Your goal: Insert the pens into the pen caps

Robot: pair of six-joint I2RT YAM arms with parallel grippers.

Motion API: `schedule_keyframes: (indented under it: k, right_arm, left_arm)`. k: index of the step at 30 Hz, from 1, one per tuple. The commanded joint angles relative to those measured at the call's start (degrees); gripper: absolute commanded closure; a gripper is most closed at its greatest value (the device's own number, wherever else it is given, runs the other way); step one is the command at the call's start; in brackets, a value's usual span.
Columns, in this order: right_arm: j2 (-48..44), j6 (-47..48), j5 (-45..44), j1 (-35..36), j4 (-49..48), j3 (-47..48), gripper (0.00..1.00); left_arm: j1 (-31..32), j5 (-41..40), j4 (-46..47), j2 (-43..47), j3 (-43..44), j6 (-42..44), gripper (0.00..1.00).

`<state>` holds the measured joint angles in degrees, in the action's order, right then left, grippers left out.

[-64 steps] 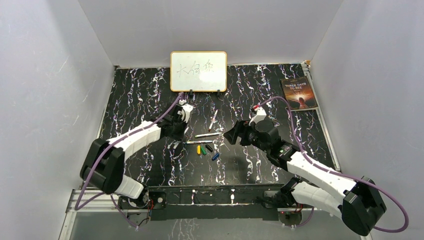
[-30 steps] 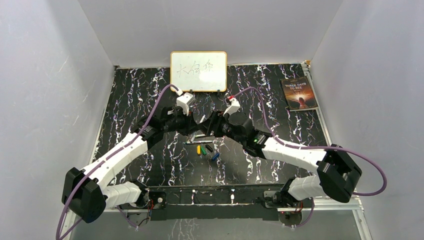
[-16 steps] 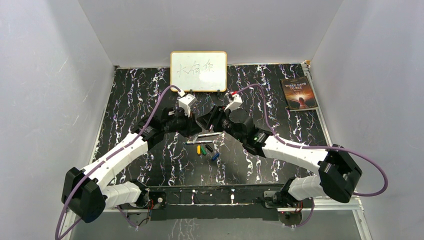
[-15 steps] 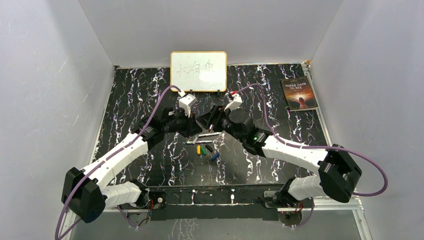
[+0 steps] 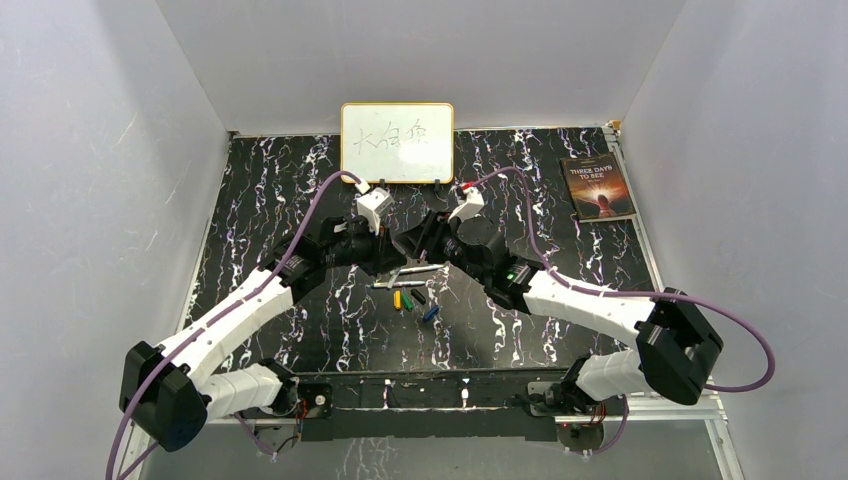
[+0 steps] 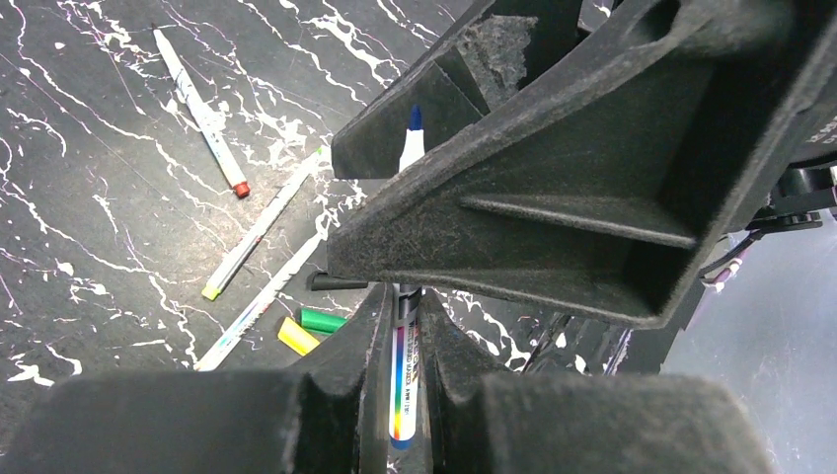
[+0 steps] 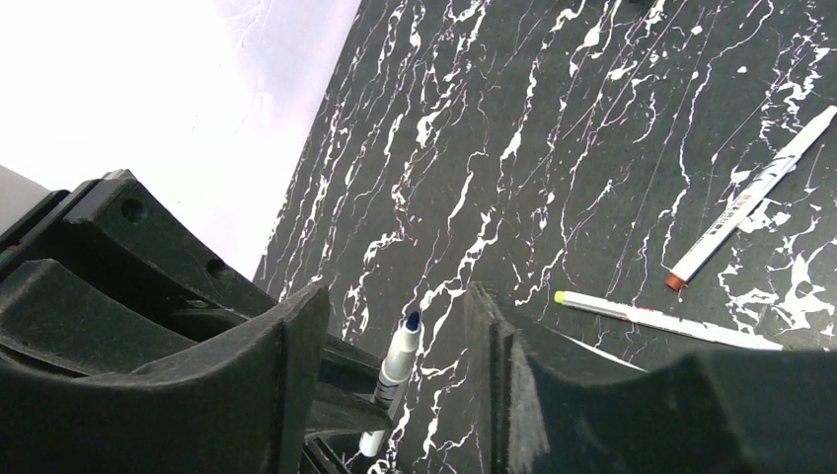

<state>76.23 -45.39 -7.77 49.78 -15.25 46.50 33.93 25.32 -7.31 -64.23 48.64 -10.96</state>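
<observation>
Found both arms stretched forward from their bases and angled inward over the table [image 5: 300, 180], with the wrists nearly meeting just in front of the whiteboard [image 5: 397, 142]. Noted the left gripper [image 6: 400, 316] clamped tight on the barrel of a blue-tipped pen [image 6: 405, 380], which is held clear of the table with its tip pointing away from the wrist toward the opposite arm. Noted the right gripper [image 7: 395, 341] facing it nose to nose, jaws wide apart, one finger on either side of that pen's tip, with a gap visible on both sides and nothing gripped.

Recorded three more pens lying on the table beneath the grippers: a red-tipped pen [image 6: 202, 114], a yellow-green-tipped pen [image 6: 262, 227] and a third pen [image 6: 259, 308], tip colour not legible.

Recorded the caps lying loose just beside them. Found the yellow cap [image 5: 397, 299], green cap [image 5: 407, 298] and black cap [image 5: 418, 296] close together, and the blue cap [image 5: 431, 312] a little nearer the bases.

Logged a book [image 5: 598, 187] flat at the far right of the table.
</observation>
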Motion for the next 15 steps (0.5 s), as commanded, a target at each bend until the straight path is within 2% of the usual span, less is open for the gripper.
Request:
schedule_keyframes:
  k: [1, 4, 7, 8, 11, 12, 13, 14, 15]
  right_arm:
    - [-1.3, 1.2, -0.3, 0.0, -1.2, 2.1, 0.54]
    - [-1.3, 1.6, 0.0, 0.0, -0.4, 2.3, 0.67]
    - [-1.5, 1.7, -0.1, 0.0, 0.3, 2.2, 0.96]
    - [-1.5, 1.7, 0.0, 0.0, 0.7, 2.2, 1.00]
    - [-1.8, 1.2, 0.3, 0.0, 0.7, 1.9, 1.00]
    - [-2.2, 1.1, 0.3, 0.0, 0.4, 1.7, 1.00]
    - [-2.5, 0.9, 0.3, 0.1, 0.0, 1.4, 1.00]
    - [-2.9, 0.9, 0.5, 0.1, -0.4, 1.3, 1.00]
    - [-3.2, 0.9, 0.7, 0.0, -0.7, 1.3, 1.00]
  left_arm:
    - [0.3, 0.9, 1.3, 0.3, 1.9, -0.8, 1.00]
    - [0.3, 0.8, 1.8, 0.3, 1.9, -1.0, 1.00]
    - [0.4, 0.2, 2.0, 0.6, 1.9, -1.2, 1.00]
    - [0.3, 0.0, 2.0, 0.7, 1.9, -1.3, 1.00]
    - [0.4, -0.3, 2.1, 1.2, 1.6, -1.3, 1.00]
    - [0.4, 0.2, 2.4, 1.3, 1.3, -1.4, 0.89]
    - [0.4, 0.8, 3.0, 1.6, 0.9, -1.7, 0.70]
    - [0.4, 1.4, 3.8, 1.9, 0.4, -2.1, 0.58]
    - [0.4, 1.9, 4.5, 2.3, 0.0, -2.5, 0.52]
